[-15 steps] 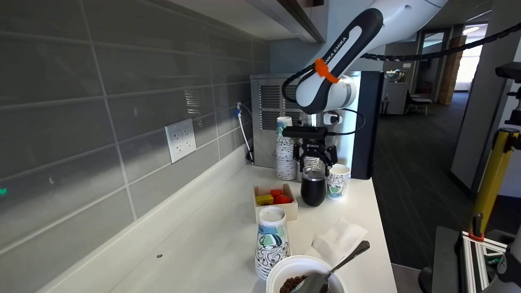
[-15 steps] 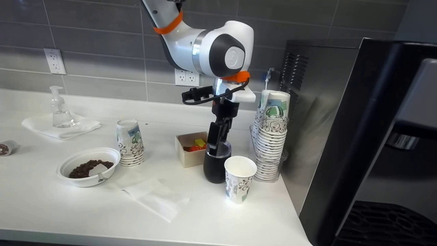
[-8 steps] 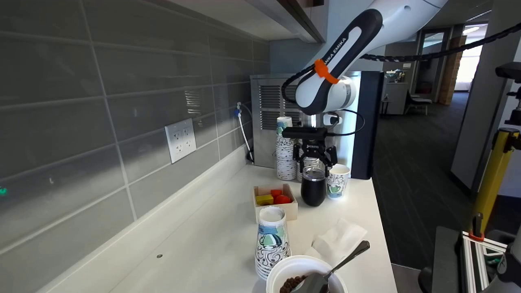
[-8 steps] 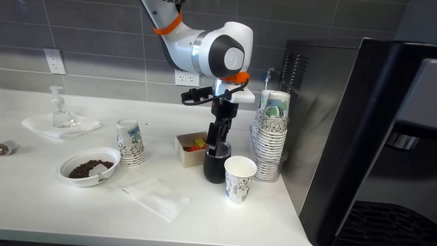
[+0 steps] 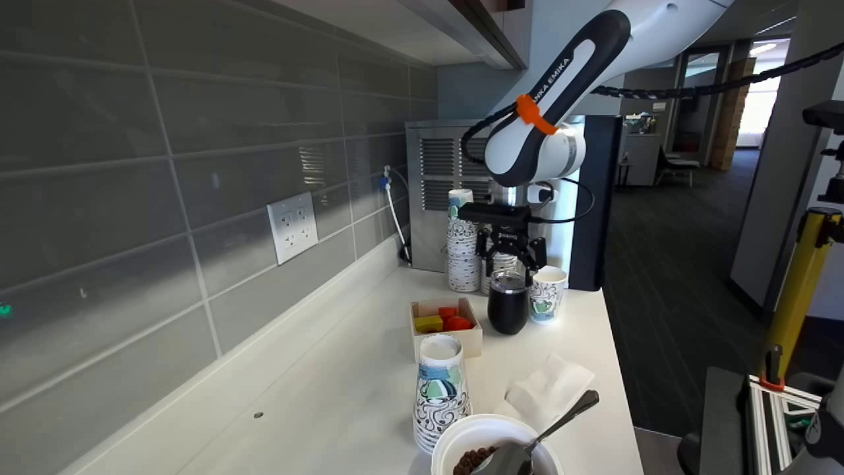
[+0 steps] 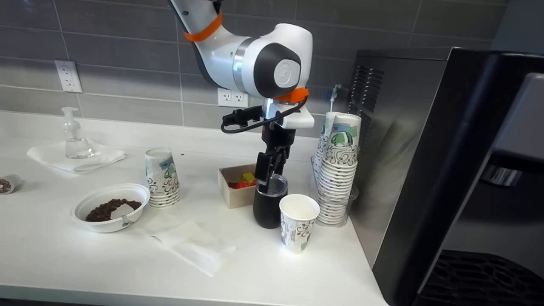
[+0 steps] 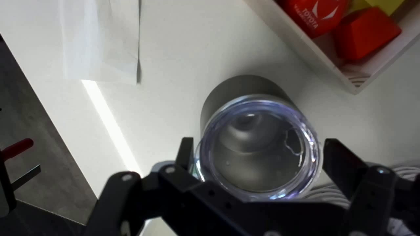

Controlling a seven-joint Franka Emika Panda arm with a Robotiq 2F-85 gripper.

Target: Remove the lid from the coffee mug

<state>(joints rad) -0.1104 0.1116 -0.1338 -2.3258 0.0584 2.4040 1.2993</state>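
Clear lid [image 7: 257, 149] sits at the mouth of the black mug [image 6: 267, 213], mug upright on the counter [image 6: 127, 267]; cannot tell whether the lid is loosened. Gripper [image 5: 509, 275] points down over it, fingers [image 7: 337, 157] wide open, one on each side, not holding it. In an exterior view: paper cup [image 6: 297, 229] just right and near of the mug; wooden box [image 6: 241, 199] just left and far; tall cup stack [image 6: 338, 182] right and far; bowl [image 6: 100, 225] well apart at left.

In an exterior view, the gripper [image 5: 509, 277] straddled the lid [image 5: 509, 284] atop the mug [image 5: 508, 314], which stood upright just beside a cup [image 5: 546, 300].
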